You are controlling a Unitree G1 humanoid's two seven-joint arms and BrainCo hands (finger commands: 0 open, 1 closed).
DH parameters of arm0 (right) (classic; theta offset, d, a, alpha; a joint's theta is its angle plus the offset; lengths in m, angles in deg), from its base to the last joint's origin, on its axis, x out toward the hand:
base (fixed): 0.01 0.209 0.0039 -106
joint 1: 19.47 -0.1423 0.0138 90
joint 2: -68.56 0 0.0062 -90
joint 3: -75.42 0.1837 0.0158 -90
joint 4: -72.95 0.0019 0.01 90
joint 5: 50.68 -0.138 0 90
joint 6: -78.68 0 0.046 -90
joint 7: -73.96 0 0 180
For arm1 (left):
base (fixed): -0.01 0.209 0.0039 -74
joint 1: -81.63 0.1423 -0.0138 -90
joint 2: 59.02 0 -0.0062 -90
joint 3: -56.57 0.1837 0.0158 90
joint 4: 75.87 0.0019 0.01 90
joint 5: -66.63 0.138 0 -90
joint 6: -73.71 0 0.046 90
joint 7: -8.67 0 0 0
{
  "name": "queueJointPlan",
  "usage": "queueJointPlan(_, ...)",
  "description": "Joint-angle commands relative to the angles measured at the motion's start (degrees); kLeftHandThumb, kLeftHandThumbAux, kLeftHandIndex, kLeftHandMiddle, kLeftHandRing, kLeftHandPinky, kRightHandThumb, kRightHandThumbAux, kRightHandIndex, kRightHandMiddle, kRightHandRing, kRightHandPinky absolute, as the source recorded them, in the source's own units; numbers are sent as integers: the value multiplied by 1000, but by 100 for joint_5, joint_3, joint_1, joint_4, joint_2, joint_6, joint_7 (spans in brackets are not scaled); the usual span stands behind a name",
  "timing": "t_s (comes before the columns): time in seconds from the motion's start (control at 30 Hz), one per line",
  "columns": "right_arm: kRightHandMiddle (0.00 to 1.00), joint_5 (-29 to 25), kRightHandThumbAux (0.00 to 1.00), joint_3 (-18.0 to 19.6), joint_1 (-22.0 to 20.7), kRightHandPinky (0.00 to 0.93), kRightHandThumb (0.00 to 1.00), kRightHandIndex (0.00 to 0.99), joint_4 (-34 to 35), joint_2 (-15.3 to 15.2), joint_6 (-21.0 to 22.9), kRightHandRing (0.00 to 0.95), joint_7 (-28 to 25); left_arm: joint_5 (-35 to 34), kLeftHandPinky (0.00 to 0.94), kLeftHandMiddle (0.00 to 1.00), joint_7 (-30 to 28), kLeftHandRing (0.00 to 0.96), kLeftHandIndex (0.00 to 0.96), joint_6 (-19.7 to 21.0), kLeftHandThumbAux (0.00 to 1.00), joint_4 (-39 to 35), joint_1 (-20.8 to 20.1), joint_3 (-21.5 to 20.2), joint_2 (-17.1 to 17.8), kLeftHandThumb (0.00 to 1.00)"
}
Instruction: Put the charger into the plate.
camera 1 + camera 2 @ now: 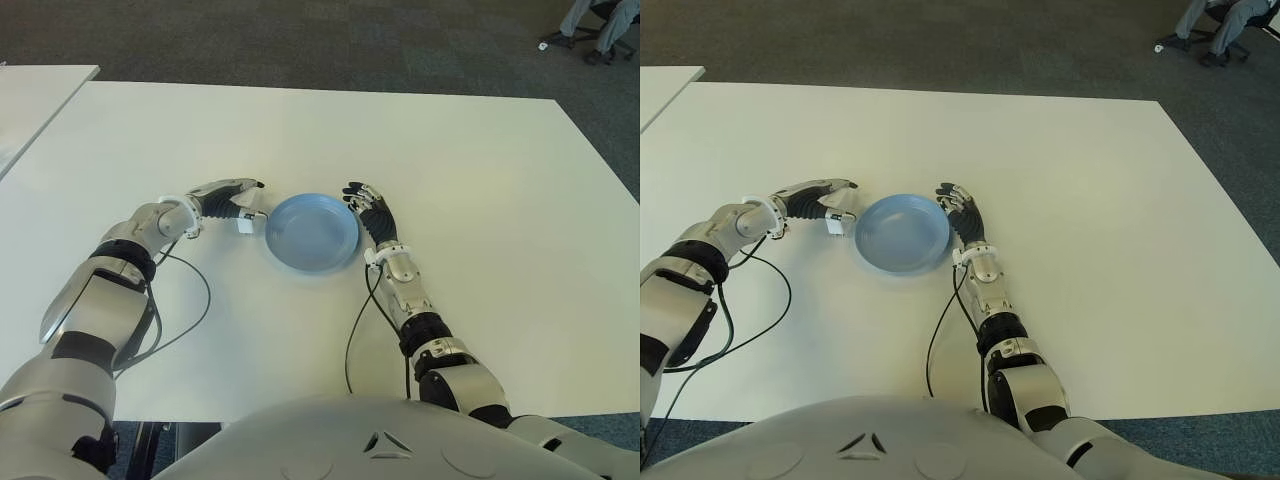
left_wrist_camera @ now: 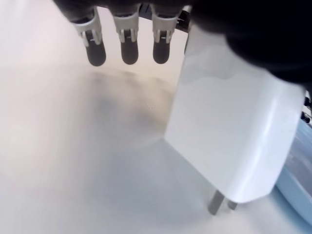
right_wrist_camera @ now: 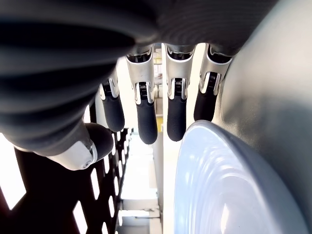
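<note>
- Glossy white plastic charger (image 2: 234, 131), blocky with rounded edges and two metal prongs, was between the left hand's open fingers, not yet grasped, just left of the plate's rim.
- Smooth pale-blue round plate (image 1: 312, 232) sat on the matte white table (image 1: 480, 170), nothing in it.
- Right hand (image 1: 368, 208) was at the plate's right rim, fingers relaxed, holding nothing.

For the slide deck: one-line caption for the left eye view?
Left hand is open around the white charger beside the blue plate; right hand at the opposite rim.
</note>
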Motion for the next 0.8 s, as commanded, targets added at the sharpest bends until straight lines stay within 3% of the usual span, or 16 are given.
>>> queueJointPlan(0.03,299,-1,567,6,161,222,0,219,-121,3,175,262,-44,-5,0,0,43,0,75,108,289,111,171,-14,-82,521)
queueJointPlan(0.33,303,-29,569,35,150,231,0,224,-157,8,172,268,-61,-8,8,0,186,0,106,198,295,144,217,-50,-100,529)
queueJointPlan(0.47,305,-49,567,51,139,232,0,212,-191,5,169,270,-88,-229,84,65,-9,38,145,245,316,117,263,-214,-118,556)
queueJointPlan(0.53,305,-60,564,63,130,231,0,207,-215,0,164,270,-108,-360,185,183,-56,156,216,247,331,32,301,-305,-120,596)
queueJointPlan(0.6,305,-64,560,73,123,228,0,201,-235,-1,158,270,-121,-413,386,399,50,390,341,281,338,-6,329,-352,-139,644)
queueJointPlan(0.7,305,-63,555,87,116,227,0,195,-249,5,156,270,-126,-439,616,599,253,615,447,298,335,-16,383,-415,-147,679)
queueJointPlan(0.8,305,-62,552,110,106,226,0,192,-262,3,159,270,-133,-439,716,679,403,701,487,291,331,-34,411,-431,-159,687)
